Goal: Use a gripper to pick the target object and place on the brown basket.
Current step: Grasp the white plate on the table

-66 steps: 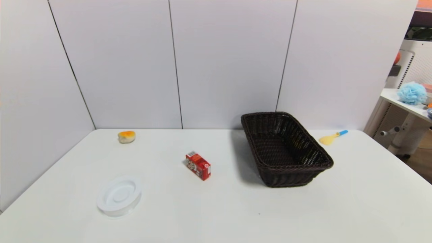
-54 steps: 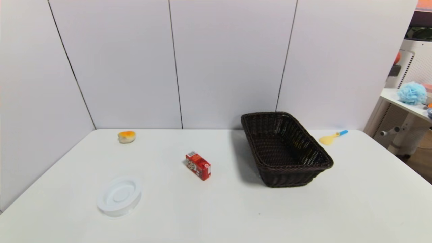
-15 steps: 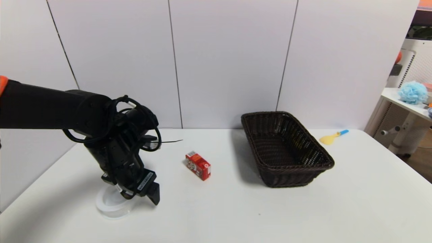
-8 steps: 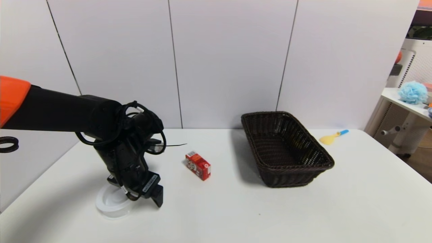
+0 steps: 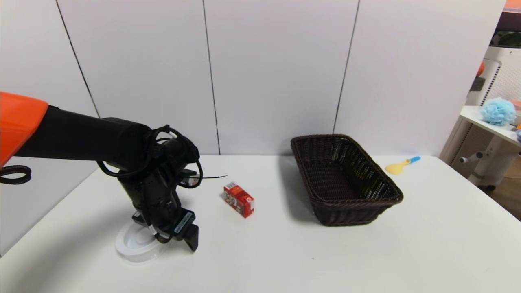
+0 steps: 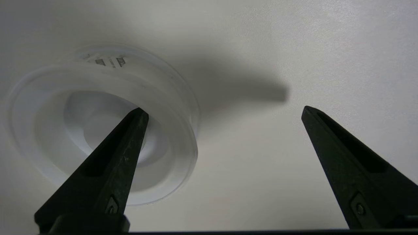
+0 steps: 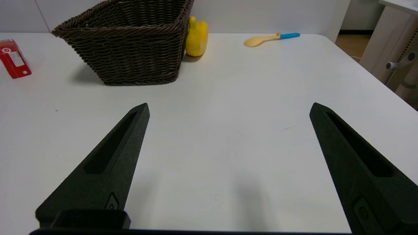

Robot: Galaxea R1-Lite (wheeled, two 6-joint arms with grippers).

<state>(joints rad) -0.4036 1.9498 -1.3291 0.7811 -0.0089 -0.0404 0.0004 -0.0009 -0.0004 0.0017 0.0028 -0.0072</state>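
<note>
One left hand (image 6: 222, 111), spread wide at the frame's lower left, straddling the white dish's (image 6: 98, 124) rim: I'd lower squarely before closing.

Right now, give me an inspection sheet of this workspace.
Surface: white table, bare in front.
Job's things: white dish on the table; brown basket empty.
Clutter: red carton, yellow spoon, yellow item beside the basket.
Grippers: left claw open, one finger over the dish, the other outside its rim; right claw open over bare table.
Cables: black loops at the left wrist.
Surroundings: white wall panels; side table with blue puff.
</note>
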